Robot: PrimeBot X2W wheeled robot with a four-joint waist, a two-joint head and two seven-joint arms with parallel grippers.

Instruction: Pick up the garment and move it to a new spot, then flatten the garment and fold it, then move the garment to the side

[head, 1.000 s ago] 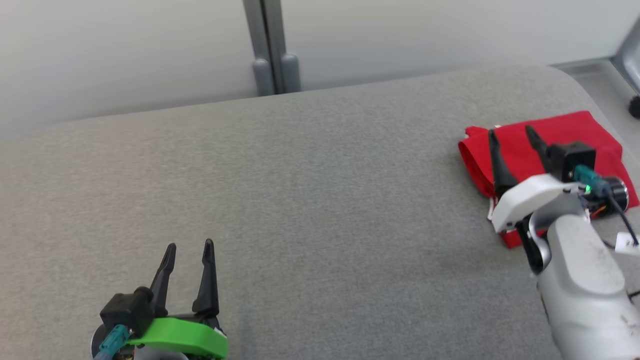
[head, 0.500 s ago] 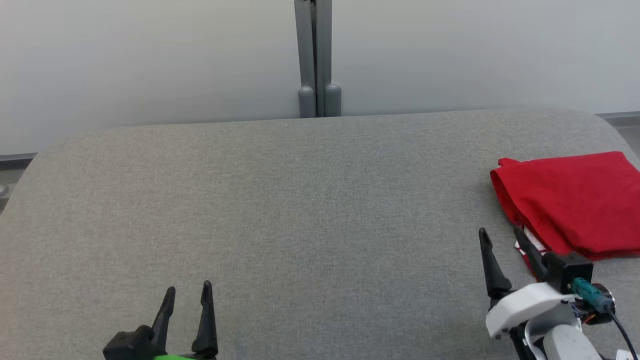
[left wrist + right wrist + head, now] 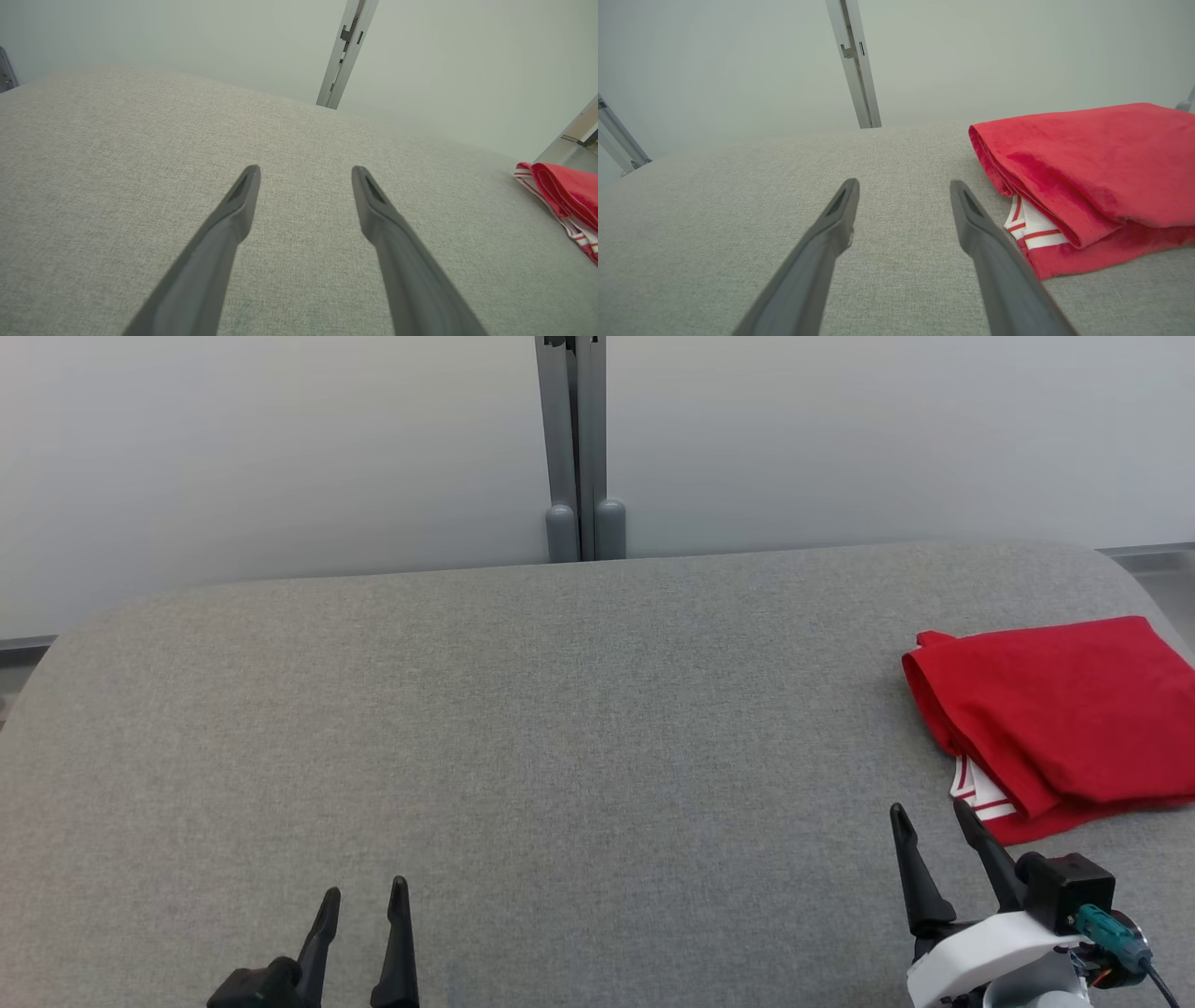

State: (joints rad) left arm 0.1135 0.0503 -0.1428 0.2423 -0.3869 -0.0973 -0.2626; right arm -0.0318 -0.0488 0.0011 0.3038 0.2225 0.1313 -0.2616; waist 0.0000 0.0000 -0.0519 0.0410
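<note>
At the right end of the grey tabletop [image 3: 579,709], the red garment [image 3: 1055,709] lies folded into a compact rectangle, flat on the fabric surface. In the head view the frame cuts its right edge. White trim with red stripes [image 3: 976,793] pokes out of the fold at the near-left corner.

Right pincer [image 3: 929,814]: sits at the lower right of the head view, just beside that striped corner, on the near side of the garment. Its fingers point away toward the wall. In the right wrist view the garment lies to the right of the right-hand finger, with the trim close alongside it. Only bare tabletop lies between the two fingers. Jaws released and spread, gripping nothing.

Left pincer [image 3: 366,889]: sits at the lower left of the head view, well apart from the garment, with most of the tabletop between them. Fingers are parted and empty. The left wrist view shows grey fabric between them and the garment at the far right edge.

Behind the tabletop, a grey upright post [image 3: 576,448] stands against a pale wall [image 3: 280,457].
</note>
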